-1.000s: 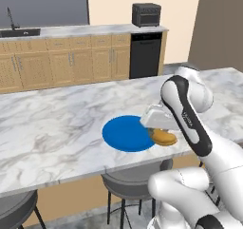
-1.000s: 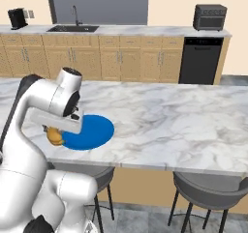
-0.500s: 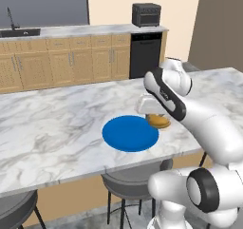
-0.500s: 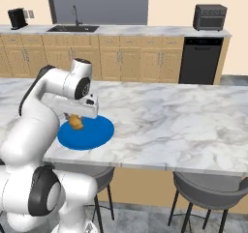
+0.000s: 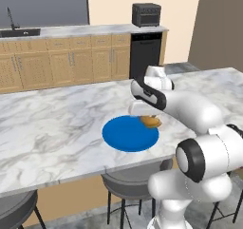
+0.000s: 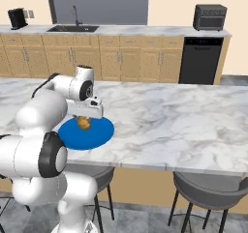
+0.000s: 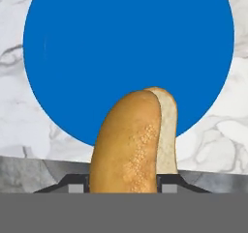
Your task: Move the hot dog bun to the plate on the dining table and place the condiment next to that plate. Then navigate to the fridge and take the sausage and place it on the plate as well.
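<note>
The golden-tan hot dog bun (image 7: 133, 140) is clamped in my gripper (image 7: 125, 182), which is shut on it. It hangs just above the right edge of the bright-blue plate (image 5: 127, 134) on the marble dining table (image 5: 57, 123). From the right base camera, the bun (image 6: 84, 123) hovers over the plate (image 6: 92, 135) below the hand (image 6: 86, 112). From the left base camera, the bun (image 5: 151, 121) shows under the gripper (image 5: 146, 114). Looking down from the hand, the plate (image 7: 121, 48) lies below, with the bun's tip over its near rim. The condiment, the fridge and the sausage are out of view.
Grey bar stools (image 6: 208, 191) stand along the table's near side. Behind the table run wooden cabinets with a sink (image 6: 72, 28), a black dishwasher (image 5: 145, 52), a toaster oven (image 5: 146, 14) and a coffee machine (image 6: 17, 17).
The arm has swung the bun from just beside the plate inward, so the bun now hangs over the plate's rim. The plate has stayed put.
</note>
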Motion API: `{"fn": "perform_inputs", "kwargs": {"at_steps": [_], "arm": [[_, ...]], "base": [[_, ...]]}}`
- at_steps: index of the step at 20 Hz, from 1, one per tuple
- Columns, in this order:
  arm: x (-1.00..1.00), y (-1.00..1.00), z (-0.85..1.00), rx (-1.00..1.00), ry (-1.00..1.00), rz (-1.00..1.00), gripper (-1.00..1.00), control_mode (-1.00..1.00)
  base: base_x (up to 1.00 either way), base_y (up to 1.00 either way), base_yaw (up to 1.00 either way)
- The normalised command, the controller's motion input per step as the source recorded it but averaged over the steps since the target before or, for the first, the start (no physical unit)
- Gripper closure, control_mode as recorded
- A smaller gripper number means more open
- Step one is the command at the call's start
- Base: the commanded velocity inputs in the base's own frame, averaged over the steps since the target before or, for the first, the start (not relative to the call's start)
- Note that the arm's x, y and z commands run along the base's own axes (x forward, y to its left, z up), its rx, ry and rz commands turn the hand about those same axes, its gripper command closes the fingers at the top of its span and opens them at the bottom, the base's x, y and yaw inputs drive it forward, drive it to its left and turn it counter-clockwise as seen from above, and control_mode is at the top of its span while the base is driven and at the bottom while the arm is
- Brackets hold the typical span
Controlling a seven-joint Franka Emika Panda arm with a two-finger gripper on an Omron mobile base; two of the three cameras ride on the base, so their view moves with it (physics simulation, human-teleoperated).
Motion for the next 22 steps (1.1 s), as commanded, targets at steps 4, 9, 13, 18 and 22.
{"fn": "perform_inputs", "kwargs": {"at_steps": [4, 9, 13, 18, 22], "arm": [[0.06, 0.0, -0.45, 0.0, -0.13, -0.03, 1.0, -1.0], [0.21, 0.0, -0.18, -0.03, -0.23, 0.0, 1.0, -1.0], [0.16, 0.0, -0.21, -0.04, -0.24, 0.0, 1.0, -1.0], [0.53, 0.0, -0.24, -0.01, -0.01, -0.03, 1.0, -1.0], [0.58, 0.0, -0.21, 0.0, 0.03, -0.05, 1.0, -1.0]], "base": [[0.0, 0.0, 0.0], [0.0, 0.0, 0.0], [0.0, 0.0, 0.0], [0.0, 0.0, 0.0], [0.0, 0.0, 0.0]]}}
